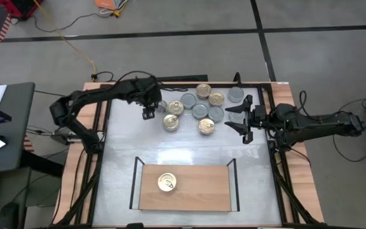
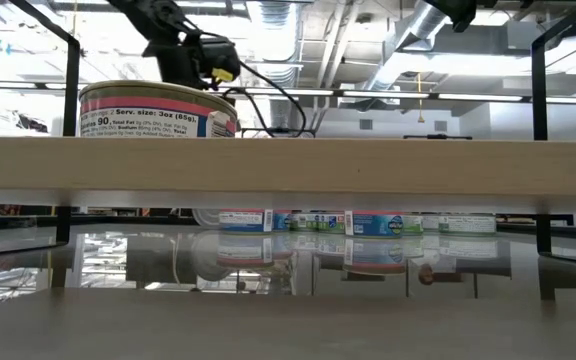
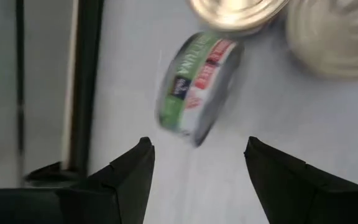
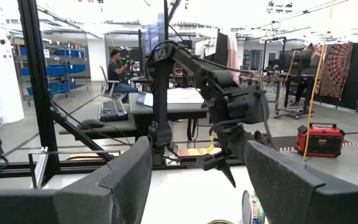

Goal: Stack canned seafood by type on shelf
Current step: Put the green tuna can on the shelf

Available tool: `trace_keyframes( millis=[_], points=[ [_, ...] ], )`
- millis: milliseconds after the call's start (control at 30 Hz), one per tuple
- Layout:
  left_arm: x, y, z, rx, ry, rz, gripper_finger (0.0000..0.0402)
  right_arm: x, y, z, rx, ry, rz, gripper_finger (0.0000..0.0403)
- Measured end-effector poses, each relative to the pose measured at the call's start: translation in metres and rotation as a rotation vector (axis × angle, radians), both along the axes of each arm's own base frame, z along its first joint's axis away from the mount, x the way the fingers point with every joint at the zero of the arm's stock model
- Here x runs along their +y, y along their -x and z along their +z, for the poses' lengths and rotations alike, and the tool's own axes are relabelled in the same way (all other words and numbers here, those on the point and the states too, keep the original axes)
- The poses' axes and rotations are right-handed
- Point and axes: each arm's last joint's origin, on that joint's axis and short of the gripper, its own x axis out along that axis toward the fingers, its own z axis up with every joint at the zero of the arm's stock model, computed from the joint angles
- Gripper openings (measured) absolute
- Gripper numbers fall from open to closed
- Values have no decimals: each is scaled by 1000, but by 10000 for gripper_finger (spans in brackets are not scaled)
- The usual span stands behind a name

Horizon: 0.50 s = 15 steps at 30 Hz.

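Several round flat tins, gold-lidded and silver-lidded, lie in a cluster on the far half of the white tabletop. One gold-lidded tin sits flat on the wooden shelf near the table's near edge; it also shows in the low view as a tin on the board. My left gripper hovers open at the cluster's left end. In its wrist view, the open left gripper faces a tilted tin with a green and red label. My right gripper waits open at the cluster's right side.
Black frame bars run along the table's left and right sides. The shelf's thin black uprights stand at both its ends. Bare white tabletop lies between the cluster and the shelf. A person sits far off in the room.
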Motion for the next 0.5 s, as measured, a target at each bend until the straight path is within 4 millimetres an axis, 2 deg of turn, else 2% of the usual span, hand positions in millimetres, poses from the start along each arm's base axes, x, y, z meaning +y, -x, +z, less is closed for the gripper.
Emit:
trace_keyframes(
  millis=[167, 367, 500],
  points=[
    [4, -11, 7, 100, 7, -78, 240, 0, 0, 0, 3, 0, 0, 282],
    [16, -25, 5, 75, 124, -118, 240, 0, 0, 1, -6, 0, 0, 282],
    [24, -34, 1, 94, 109, -127, 240, 0, 0, 1, -7, 0, 0, 282]
  ],
)
